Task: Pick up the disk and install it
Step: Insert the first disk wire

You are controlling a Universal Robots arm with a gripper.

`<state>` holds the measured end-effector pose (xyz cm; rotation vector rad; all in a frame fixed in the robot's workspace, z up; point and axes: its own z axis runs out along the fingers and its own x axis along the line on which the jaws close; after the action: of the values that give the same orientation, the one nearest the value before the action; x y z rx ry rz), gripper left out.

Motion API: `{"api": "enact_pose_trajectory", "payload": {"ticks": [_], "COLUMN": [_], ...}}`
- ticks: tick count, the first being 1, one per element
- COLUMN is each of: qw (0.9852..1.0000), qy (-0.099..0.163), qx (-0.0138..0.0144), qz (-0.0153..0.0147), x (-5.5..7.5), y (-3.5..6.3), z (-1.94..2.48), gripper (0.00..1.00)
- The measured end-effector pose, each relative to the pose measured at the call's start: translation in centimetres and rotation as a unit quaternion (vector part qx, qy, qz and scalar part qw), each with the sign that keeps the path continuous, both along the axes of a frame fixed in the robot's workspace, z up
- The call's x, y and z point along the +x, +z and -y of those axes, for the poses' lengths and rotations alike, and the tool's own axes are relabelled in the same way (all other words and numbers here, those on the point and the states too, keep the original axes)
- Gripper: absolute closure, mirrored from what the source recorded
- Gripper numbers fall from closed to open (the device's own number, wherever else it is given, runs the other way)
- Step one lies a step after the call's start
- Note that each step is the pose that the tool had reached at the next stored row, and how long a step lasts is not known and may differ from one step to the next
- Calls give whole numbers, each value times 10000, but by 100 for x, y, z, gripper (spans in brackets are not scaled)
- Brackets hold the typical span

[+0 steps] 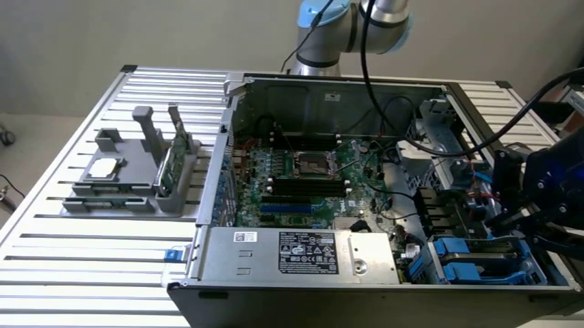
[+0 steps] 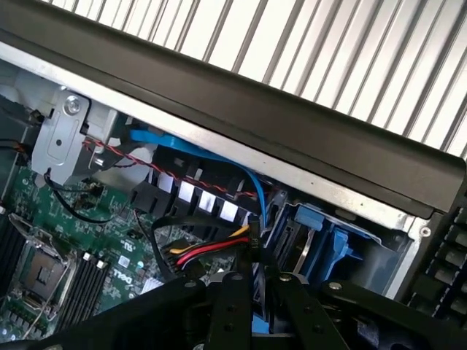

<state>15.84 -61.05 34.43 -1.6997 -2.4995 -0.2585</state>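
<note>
An open computer case (image 1: 365, 292) sits on a slatted metal table (image 1: 82, 260), with its motherboard (image 1: 310, 184) exposed and a labelled power supply (image 1: 301, 253) along the near wall. The disk (image 1: 474, 258), silver-grey in its blue carrier, lies in the drive bay at the case's near corner on the exterior view's right. The robot arm (image 1: 548, 178) hangs over that side, and its gripper (image 2: 257, 281) is just above the bay, close to the disk and a bundle of red, yellow and black wires (image 2: 201, 255). The pincer is nearly closed, but I cannot tell whether it has hold of anything. On the exterior view's left, a grey holder (image 1: 128, 198) carries a square silver chip (image 1: 105, 167) and an upright green circuit card (image 1: 169, 164).
</note>
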Motion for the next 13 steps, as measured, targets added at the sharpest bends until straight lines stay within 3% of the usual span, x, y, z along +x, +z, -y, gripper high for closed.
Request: {"api": "enact_pose_trajectory", "payload": {"ticks": [8,13], "qw": [9997,9994], "qy": [-184,-315], "qx": [-148,-171], "qz": [-13,-32], "x": [0,0], "y": [-1,8], "z": [0,1], "gripper": [84,84]}}
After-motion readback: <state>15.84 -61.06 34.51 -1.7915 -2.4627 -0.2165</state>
